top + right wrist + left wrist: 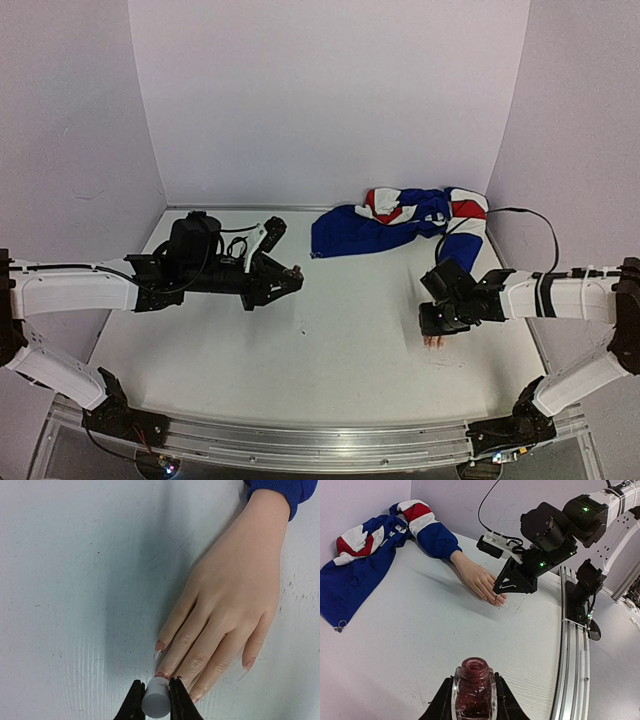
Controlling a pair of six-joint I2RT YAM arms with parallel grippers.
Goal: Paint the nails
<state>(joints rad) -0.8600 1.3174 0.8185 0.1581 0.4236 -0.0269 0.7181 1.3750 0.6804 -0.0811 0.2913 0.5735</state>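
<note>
Nails (159, 648) sit just under the right gripper, near-right on the table

Near edge: metal rail (300, 442), both arm bases bolted to it. Just past it on the right, the right gripper (156, 692) points down with its jaws clamped on a white cap (155, 706). Brush under the cap not visible. The cap end hangs right at the fingertips of the mannequin hand (235, 600), over the middle fingers; can't tell if it touches. Hand lies flat, back up, on the white table (340, 360), fingers aimed at the near edge, wrist toward the back. Reddish tint shows on several nails; coverage too small to judge.

Mid-left, well apart from the hand: left gripper (473, 702) hangs above the table, jaws closed tight on a polish bottle (474, 677). Bottle is upright, neck open, dark red inside.

Farther back, a blue sleeve (437, 537) covers the wrist and runs into a bunched blue, red and white jacket (400, 220) lying by the back wall
</note>
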